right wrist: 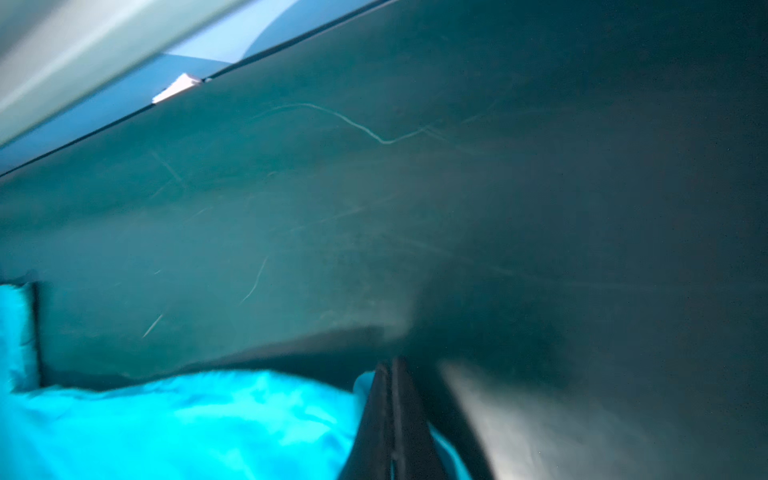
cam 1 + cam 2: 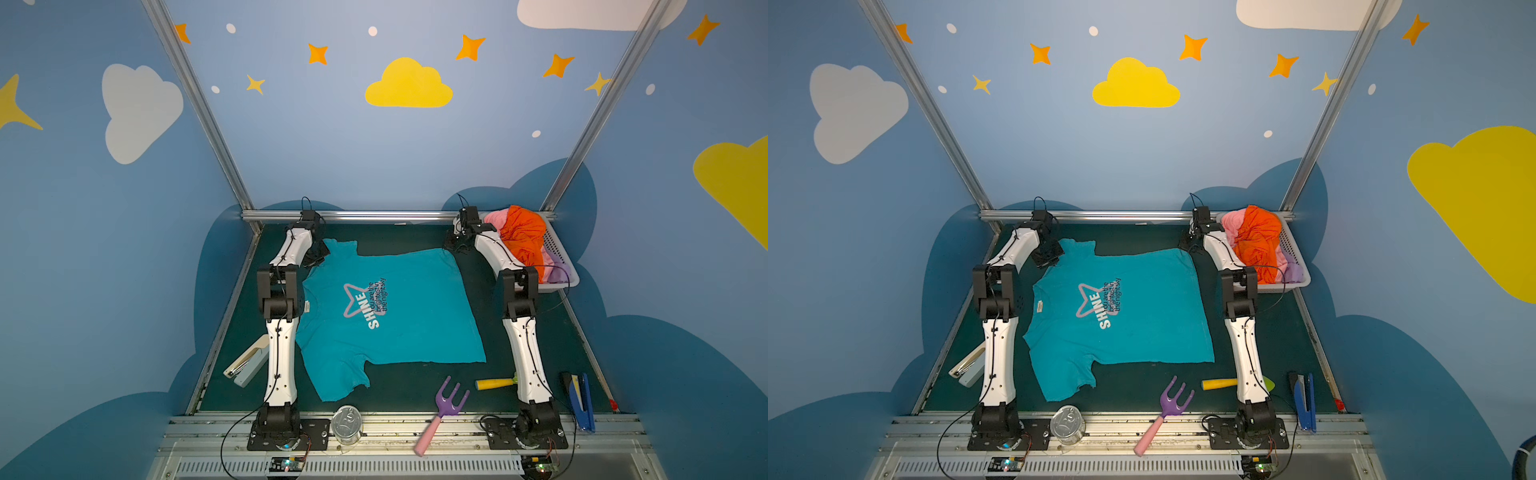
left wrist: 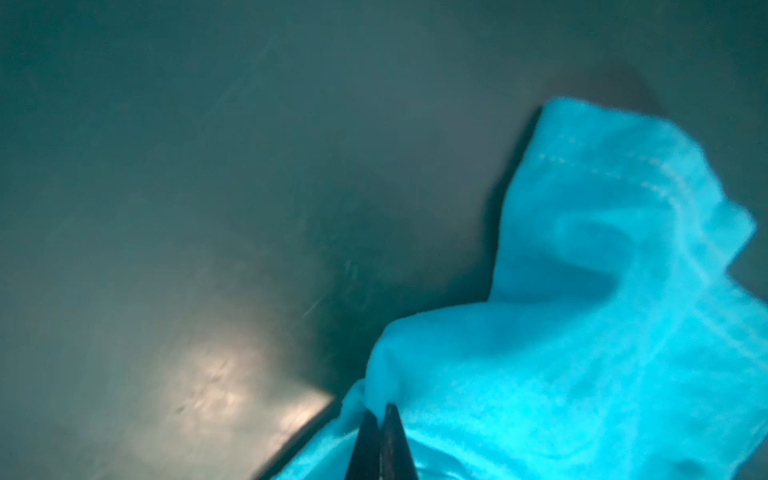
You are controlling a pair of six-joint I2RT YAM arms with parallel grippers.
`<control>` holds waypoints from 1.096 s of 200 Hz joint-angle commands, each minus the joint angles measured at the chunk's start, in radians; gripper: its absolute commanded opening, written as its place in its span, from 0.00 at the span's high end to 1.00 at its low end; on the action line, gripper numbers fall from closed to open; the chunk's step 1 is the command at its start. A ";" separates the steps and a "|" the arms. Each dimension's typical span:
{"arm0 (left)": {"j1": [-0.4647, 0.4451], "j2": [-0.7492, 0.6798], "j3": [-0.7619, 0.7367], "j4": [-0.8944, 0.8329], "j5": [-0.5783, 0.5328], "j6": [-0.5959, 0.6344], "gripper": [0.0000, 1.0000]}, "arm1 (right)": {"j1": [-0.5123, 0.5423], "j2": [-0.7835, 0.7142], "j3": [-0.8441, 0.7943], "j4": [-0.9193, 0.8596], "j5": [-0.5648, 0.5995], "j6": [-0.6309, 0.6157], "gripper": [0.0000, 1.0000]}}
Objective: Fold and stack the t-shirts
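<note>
Pinching teal cloth, the left gripper holds it by the far sleeve and the right gripper at the far hem corner, each pair of jaws pressed together on the shirt. The shirt lies flat on the mat, collar left, hem right, spreading from both grips toward the robot's base. A fold would likely carry that far edge nearward.

tin can; purple fork; blue stapler

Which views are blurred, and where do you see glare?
Left wrist view: soft focus, teal t-shirt overexposed, pale glare on the mat. Right wrist view: blurred too, with a dark shadow beside the cloth edge. Both top views: sharp, evenly lit, chest print readable.
</note>
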 commanded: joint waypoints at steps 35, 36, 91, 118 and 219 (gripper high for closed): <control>0.004 -0.191 -0.130 -0.048 -0.063 0.007 0.96 | -0.005 -0.257 -0.181 0.067 0.055 -0.059 1.00; 0.004 -0.194 -0.132 -0.047 -0.063 0.006 0.96 | -0.005 -0.259 -0.184 0.068 0.055 -0.060 1.00; 0.004 -0.343 -0.305 -0.004 -0.079 -0.022 0.96 | -0.011 -0.379 -0.332 0.068 0.040 -0.086 1.00; 0.004 -0.416 -0.389 0.012 -0.088 -0.033 0.96 | -0.027 -0.423 -0.392 0.045 0.058 -0.046 1.00; -0.011 -0.698 -0.802 0.113 -0.080 -0.092 0.96 | -0.049 -0.543 -0.556 -0.059 0.107 0.009 1.00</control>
